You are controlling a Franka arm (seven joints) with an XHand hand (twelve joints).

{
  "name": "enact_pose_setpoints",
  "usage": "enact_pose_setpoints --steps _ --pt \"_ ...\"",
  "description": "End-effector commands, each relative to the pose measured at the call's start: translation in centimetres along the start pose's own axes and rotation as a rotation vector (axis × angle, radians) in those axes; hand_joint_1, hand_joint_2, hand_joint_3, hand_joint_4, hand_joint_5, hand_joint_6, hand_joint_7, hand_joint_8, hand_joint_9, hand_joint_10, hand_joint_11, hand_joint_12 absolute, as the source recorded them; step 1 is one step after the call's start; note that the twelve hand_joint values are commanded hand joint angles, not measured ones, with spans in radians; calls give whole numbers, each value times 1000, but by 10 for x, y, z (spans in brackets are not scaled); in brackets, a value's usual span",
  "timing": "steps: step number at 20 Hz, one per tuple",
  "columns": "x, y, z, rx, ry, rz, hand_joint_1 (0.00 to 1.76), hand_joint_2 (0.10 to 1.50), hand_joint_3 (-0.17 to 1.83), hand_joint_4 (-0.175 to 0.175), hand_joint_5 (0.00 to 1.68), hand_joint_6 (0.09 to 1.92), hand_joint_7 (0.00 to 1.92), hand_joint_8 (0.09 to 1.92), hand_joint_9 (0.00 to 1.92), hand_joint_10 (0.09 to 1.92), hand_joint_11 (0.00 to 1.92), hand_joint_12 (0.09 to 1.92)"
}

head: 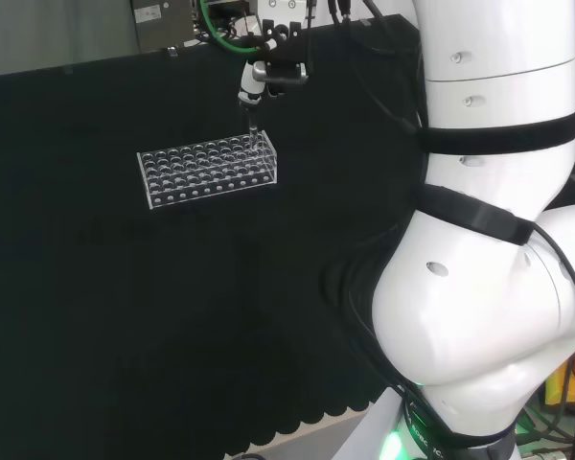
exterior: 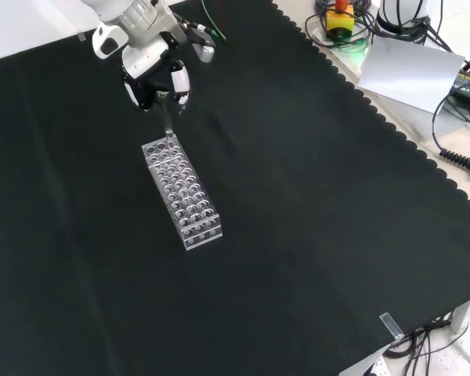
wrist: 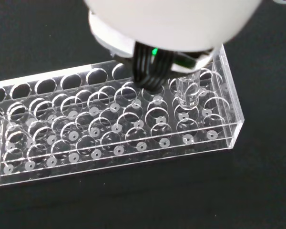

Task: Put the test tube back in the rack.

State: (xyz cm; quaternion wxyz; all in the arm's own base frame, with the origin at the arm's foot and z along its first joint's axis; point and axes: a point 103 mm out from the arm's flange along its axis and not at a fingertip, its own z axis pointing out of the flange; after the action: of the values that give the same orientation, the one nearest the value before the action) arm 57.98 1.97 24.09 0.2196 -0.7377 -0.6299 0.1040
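A clear plastic rack (head: 209, 172) with several rows of holes lies on the black cloth. The hand (head: 257, 81) hangs above the rack's far right corner in the head view, fingers curled round a clear test tube (head: 252, 127) held upright. In the front view the hand (exterior: 155, 74) is over the rack's (exterior: 184, 190) upper end, and the tube (exterior: 168, 123) reaches down to the top plate. Close up, the tube's lower end (wrist: 187, 92) stands in or just over a hole near one end of the rack (wrist: 133, 138).
The arm's big white links (head: 489, 240) stand at the right of the head view. Cables, a yellow box with a red button (exterior: 341, 17) and a grey sheet (exterior: 411, 70) lie beyond the cloth's scalloped edge. Bare black cloth (exterior: 313, 235) surrounds the rack.
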Motion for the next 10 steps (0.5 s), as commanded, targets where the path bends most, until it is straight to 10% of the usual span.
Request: enact_pose_setpoints --steps 1,10 --pt "1 0 4 14 -6 -7 1332 520 850 -175 1339 598 1391 608 1571 695 1129 1028" --pt "0 1 14 31 6 5 1332 520 850 -175 1339 598 1391 609 1571 695 1128 1028"
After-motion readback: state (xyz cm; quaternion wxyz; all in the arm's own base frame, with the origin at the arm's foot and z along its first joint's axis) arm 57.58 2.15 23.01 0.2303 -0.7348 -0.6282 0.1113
